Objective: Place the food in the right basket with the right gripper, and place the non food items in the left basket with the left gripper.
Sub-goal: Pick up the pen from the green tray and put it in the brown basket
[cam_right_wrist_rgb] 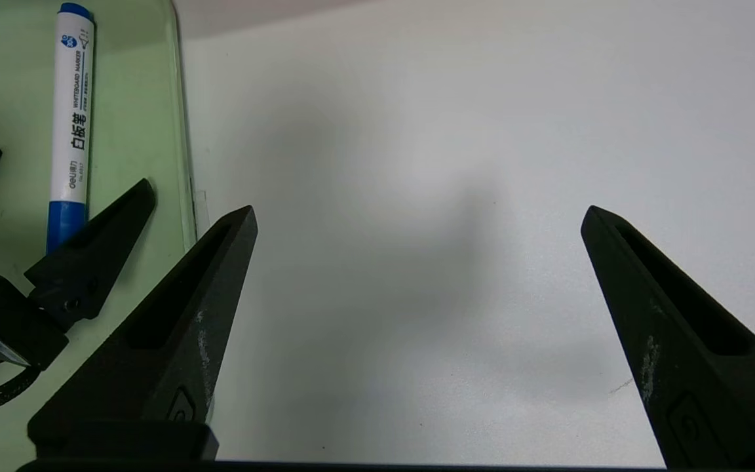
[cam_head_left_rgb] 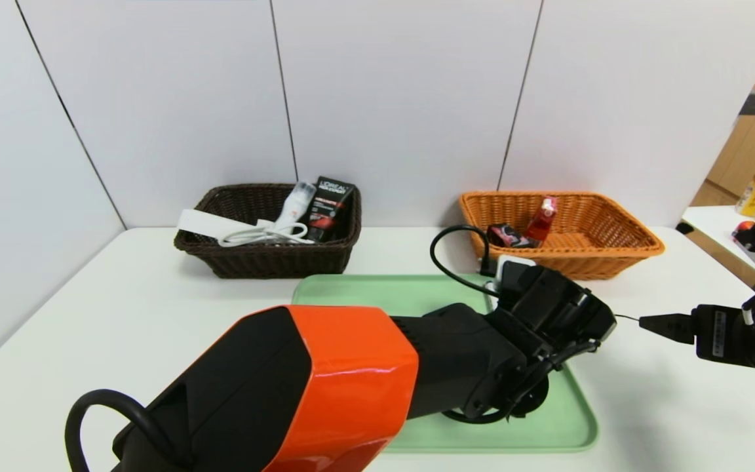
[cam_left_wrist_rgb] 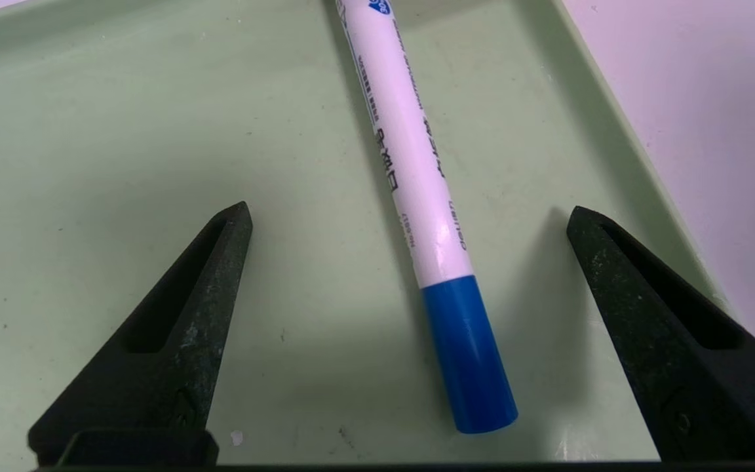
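— Fingers of the left gripper (cam_left_wrist_rgb: 409,213)?
— Spread wide over the green tray (cam_left_wrist_rgb: 89,118), holding nothing. The white marker (cam_left_wrist_rgb: 410,177) with its blue cap lies flat between them, untouched.
— Right gripper (cam_right_wrist_rgb: 419,215)?
— Fingers spread too, above the bare surface (cam_right_wrist_rgb: 449,131) beside the tray.

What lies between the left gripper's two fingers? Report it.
The white marker, blue cap toward the gripper, lies untouched on the green tray between the open left gripper's fingers, in the left wrist view.
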Robot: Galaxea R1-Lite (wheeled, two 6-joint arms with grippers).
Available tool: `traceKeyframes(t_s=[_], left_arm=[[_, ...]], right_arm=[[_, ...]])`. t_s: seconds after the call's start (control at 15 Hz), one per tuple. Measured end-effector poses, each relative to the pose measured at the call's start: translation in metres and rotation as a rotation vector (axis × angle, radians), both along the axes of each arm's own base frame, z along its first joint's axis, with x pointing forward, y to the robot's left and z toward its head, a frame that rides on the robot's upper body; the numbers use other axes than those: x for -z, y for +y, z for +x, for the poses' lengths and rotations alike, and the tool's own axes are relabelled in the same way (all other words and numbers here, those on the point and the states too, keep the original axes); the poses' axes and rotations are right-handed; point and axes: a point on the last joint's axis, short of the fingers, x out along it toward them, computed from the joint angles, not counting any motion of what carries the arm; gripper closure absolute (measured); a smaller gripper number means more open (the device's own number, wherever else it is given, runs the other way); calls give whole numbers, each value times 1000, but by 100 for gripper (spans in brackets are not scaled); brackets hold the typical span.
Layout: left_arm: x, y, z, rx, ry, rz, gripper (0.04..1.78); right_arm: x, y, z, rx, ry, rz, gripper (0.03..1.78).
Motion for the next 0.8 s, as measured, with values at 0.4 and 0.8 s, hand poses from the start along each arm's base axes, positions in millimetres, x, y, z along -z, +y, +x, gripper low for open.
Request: traceKeyframes(t_s=[0.4,0.8], left_arm=[[1,1,2,-6,0,-1,61],[1,0,2,-2,2,-2,139]], right_arm=[[0,1,-1,-4,-2,0,10],[-1,1,-2,-4,-7,0,10]])
